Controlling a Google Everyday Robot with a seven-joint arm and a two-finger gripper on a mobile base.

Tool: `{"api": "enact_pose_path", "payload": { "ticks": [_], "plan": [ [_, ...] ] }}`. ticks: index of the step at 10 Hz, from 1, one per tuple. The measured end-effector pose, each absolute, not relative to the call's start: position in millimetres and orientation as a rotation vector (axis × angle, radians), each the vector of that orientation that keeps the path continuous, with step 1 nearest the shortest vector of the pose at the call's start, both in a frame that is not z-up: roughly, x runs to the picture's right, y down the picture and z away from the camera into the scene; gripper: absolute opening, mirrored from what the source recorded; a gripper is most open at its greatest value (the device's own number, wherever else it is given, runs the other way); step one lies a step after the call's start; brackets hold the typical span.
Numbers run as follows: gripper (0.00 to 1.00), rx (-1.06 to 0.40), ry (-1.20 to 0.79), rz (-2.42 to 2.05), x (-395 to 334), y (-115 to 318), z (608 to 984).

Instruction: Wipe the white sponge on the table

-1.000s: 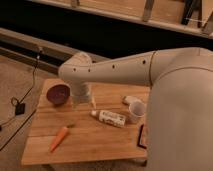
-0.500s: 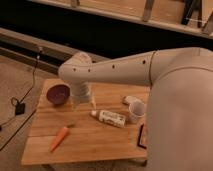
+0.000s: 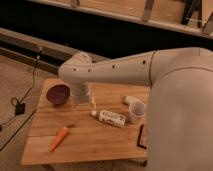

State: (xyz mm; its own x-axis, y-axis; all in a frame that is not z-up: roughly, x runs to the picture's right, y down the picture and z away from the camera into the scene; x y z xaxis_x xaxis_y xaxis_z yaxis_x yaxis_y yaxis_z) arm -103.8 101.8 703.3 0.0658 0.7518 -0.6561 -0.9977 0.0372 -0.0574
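End effector (image 3: 84, 103): well above the back left of the desk (image 3: 100, 142), right beside the dark red bowl (image 3: 58, 94).
Grip: partly spread.
White sponge (image 3: 131, 99): flat at the back right, well apart from the end effector, just behind the white cup (image 3: 136, 111).
Between them: a bottle (image 3: 111, 118) lying on its side.
Open room: bare wood at the front middle; a carrot (image 3: 59, 138) lies near the front left edge.

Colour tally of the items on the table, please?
White: 3 (white sponge, cup, labelled bottle)
Orange: 1 (carrot)
Dark red: 1 (bowl)
Dark with red edge: 1 (flat item at the right edge)
Total: 6 on the table; the gripper is over it, between bowl and bottle.
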Motion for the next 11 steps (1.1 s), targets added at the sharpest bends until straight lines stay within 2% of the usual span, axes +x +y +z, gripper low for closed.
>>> {"api": "enact_pose_path", "payload": {
  "ticks": [5,8,11],
  "plan": [
    [0.65,-0.591,0.535,1.426,-101,103,706],
    [0.65,-0.604,0.541,1.36,-85,101,731],
    [0.65,-0.642,0.507,1.333,-60,85,771]
  ]
}}
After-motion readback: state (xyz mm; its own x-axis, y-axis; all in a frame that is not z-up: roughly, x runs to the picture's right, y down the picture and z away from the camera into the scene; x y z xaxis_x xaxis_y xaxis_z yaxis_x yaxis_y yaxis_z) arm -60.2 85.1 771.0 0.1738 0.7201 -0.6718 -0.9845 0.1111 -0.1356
